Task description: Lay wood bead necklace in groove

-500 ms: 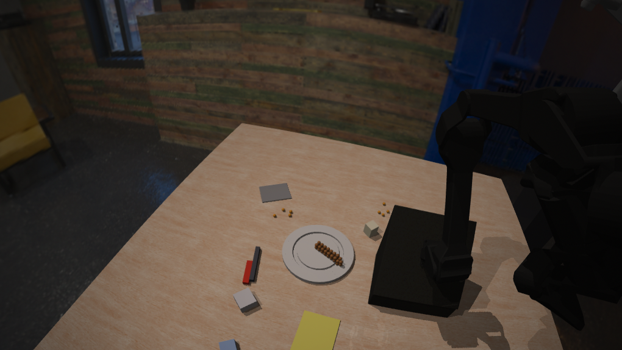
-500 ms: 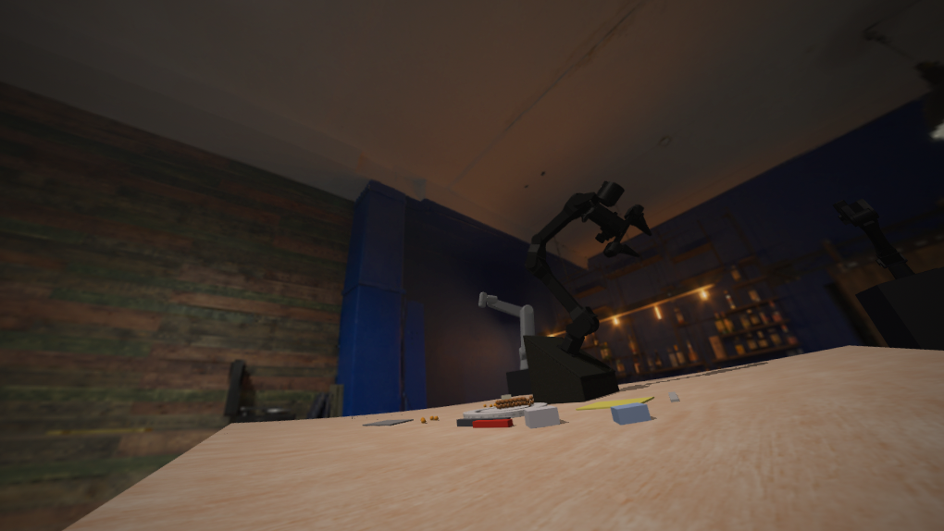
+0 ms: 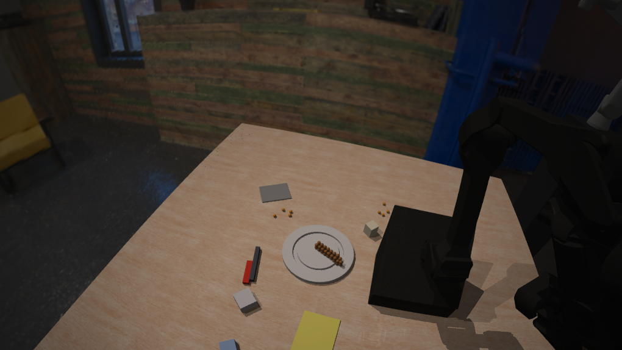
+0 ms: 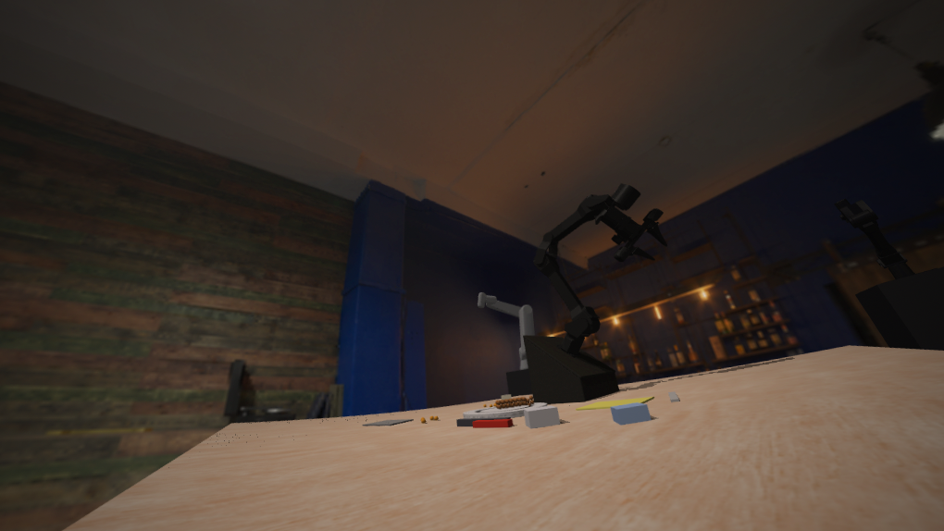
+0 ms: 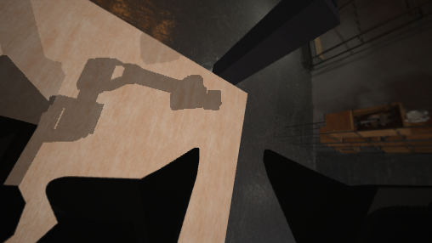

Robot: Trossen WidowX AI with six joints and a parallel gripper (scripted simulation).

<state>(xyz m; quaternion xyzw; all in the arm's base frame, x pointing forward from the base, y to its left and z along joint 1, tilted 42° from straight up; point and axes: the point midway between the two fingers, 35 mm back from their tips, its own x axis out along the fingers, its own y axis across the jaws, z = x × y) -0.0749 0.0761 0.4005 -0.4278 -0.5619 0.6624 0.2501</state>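
Note:
The wood bead necklace lies bunched in a straight double strip on the round bead board. The strip slants from inside the groove ring across the groove to the rim nearer the arm's base. It does not follow the groove's curve. My gripper is partly open and empty, high above the table and well away from the board, on the far side of the arm's base. In the wrist view its fingertips stand apart over the table edge and floor. Its fingertips cannot be made out in the top view.
Loose orange beads lie behind the board. Around it are a pale cube, a grey sheet, a red bar against a black bar, a white block, a yellow sheet and a blue block.

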